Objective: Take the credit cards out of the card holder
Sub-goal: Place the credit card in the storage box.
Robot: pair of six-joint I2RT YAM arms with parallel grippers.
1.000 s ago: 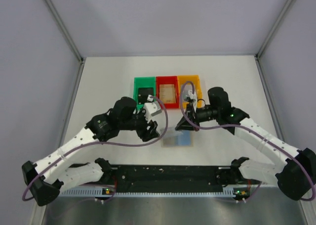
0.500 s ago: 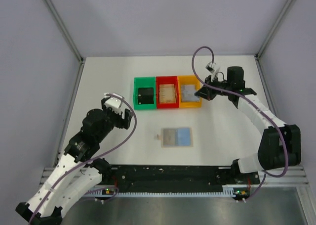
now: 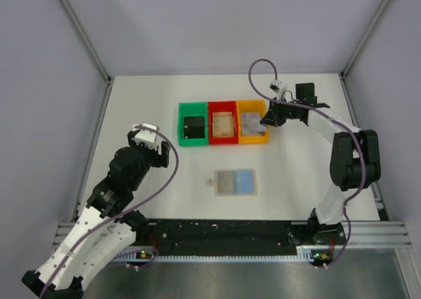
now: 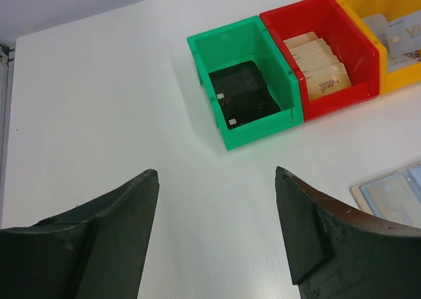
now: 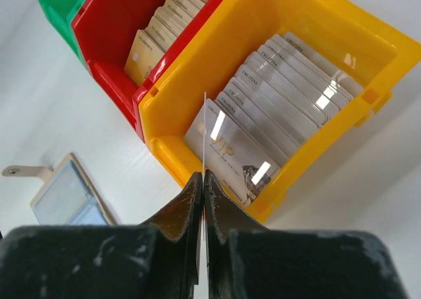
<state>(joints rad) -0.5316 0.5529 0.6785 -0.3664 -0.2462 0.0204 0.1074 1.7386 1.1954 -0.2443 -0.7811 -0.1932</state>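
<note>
Where the right gripper's (image 5: 203, 174) dark, scuffed jaws press flat together, a thin card (image 5: 205, 128) stands edge-on between them as a pale sliver over the near corner of the yellow bin (image 5: 329, 23), a plastic box holding a row of glossy silver cards (image 5: 276, 95). Next to it sit the red bin (image 5: 108, 20) of tan cards (image 5: 148, 43) and the green bin (image 4: 220, 29). The card holder (image 3: 235, 181) lies open and flat on the white table (image 3: 145, 102), nearer the arm bases and apart from the bins, pale blue panels up. The left gripper (image 4: 216, 174) hangs with its curved black jaws spread wide.

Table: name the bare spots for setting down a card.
Bare table: behind the red bin to the far edge; left of the green bin; right of the card holder. Crowded: at the orange bin, where the right gripper pinches a card.
</note>
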